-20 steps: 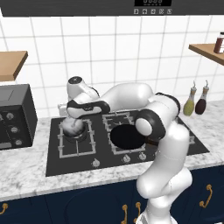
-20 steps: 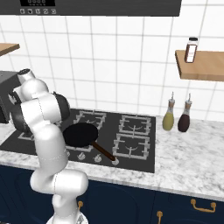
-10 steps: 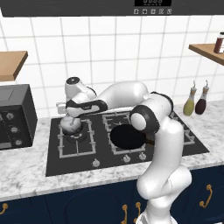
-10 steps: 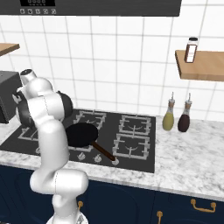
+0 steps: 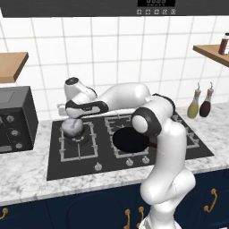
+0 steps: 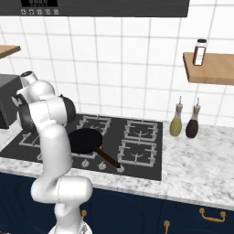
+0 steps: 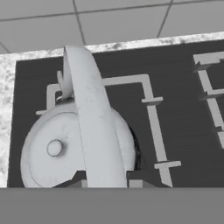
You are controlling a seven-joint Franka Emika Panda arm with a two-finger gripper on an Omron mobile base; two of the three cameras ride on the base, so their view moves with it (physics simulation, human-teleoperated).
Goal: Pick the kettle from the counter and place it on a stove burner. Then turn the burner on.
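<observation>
kettle: sits on the stove burner, back-left grate of the black cooktop, so it's off the counter already

claw: right above the kettle, jaws narrow and pinched around the arched handle from the look of the hand view

changed: a second ago the kettle was already on the grate with the hand over it, now it still looks settled there

meaning: placing looks basically done I'd say, next is letting go and reaching for the knob

pan: same spot, middle burner
</observation>
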